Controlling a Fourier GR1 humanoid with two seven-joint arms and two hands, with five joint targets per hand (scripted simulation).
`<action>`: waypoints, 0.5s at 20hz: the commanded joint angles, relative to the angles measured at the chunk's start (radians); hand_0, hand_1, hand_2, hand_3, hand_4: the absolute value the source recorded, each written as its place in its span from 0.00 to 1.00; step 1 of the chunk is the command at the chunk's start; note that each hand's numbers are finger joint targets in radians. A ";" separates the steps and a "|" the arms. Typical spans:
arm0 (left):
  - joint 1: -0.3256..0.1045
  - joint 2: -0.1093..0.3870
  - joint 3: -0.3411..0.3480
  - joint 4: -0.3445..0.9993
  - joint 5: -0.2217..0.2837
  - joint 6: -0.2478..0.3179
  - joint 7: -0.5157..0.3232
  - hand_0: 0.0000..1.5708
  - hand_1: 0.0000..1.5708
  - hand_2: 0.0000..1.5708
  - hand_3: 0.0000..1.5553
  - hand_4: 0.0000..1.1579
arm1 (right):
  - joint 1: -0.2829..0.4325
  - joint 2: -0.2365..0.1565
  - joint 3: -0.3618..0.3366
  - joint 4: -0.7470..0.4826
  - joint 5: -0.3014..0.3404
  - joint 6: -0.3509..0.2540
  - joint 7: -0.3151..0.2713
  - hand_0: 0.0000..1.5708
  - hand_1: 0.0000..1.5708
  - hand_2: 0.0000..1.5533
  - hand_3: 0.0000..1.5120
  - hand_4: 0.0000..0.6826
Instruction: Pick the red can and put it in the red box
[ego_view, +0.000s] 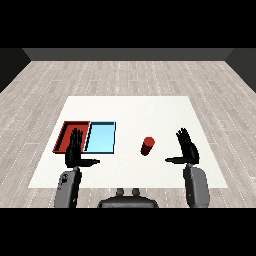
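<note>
A red can (147, 146) stands upright on the white table (130, 107) just right of the frame's centre, its long axis running straight up from the tabletop and its round top facing the ceiling, untouched by either hand. The right hand (188, 149) hangs at centre right, near the can but apart from it, fingers straight and spread and thumb pointing left toward it, a pose that looks ready for a sideways reach and a wrap around the can's wall. The left hand (75, 150) at centre left is likewise spread and holds nothing, hovering over the near edge of the red tray (65, 131), which lies touching the light blue tray (101, 137) on its right. The blue tray lies between the can and the red tray, so the carry will likely have to cross it leftward.
</note>
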 joint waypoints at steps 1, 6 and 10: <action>-0.016 -0.012 -0.005 0.002 -0.011 0.022 0.009 0.00 0.00 0.00 0.00 0.00 | -0.055 0.039 0.018 0.121 0.001 -0.009 -0.041 0.00 0.00 0.00 0.00 0.00; -0.054 0.004 0.006 0.059 -0.020 0.011 -0.007 0.00 0.00 0.00 0.00 0.00 | -0.054 0.063 0.039 0.149 -0.013 -0.022 -0.019 0.00 0.00 0.00 0.00 0.00; 0.013 0.011 0.020 -0.009 0.009 -0.005 0.003 0.00 0.00 0.00 0.00 0.00 | -0.134 0.070 0.042 0.307 0.016 -0.023 -0.127 0.00 0.00 0.00 0.00 0.00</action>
